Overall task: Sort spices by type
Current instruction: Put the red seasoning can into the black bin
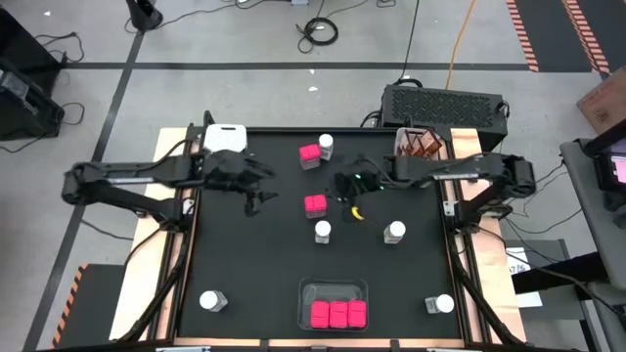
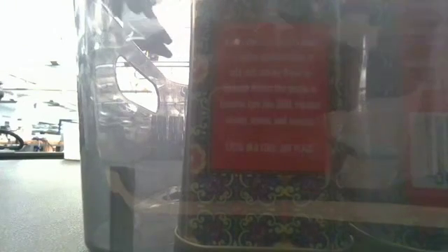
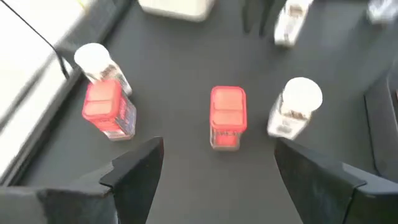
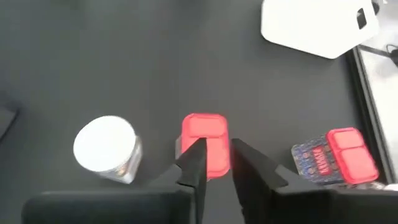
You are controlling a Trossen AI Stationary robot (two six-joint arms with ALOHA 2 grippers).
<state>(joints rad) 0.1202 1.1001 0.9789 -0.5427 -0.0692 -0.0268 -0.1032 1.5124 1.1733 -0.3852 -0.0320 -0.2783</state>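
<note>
The black surface (image 1: 254,293) is sitting on a grey floor strewn with cables. Three pink boxes (image 1: 338,314) are lining the clear tray (image 1: 333,289) at the near edge; white-lidded jars (image 1: 213,301) are standing scattered. A patterned tin (image 2: 280,126) is blocking the low camera. The left claw (image 1: 256,200) is hovering released — the right claw (image 1: 344,192), nearly clenched and empty, is hanging beside a central pink box (image 1: 315,204).

Black table top (image 1: 264,264), white tray (image 1: 225,137) at its far left corner, clear tray (image 1: 334,291) at the near edge (centre), black ventilated box (image 1: 445,102) behind the table, coiled cable (image 1: 319,31) on grey floor (image 1: 245,39).
</note>
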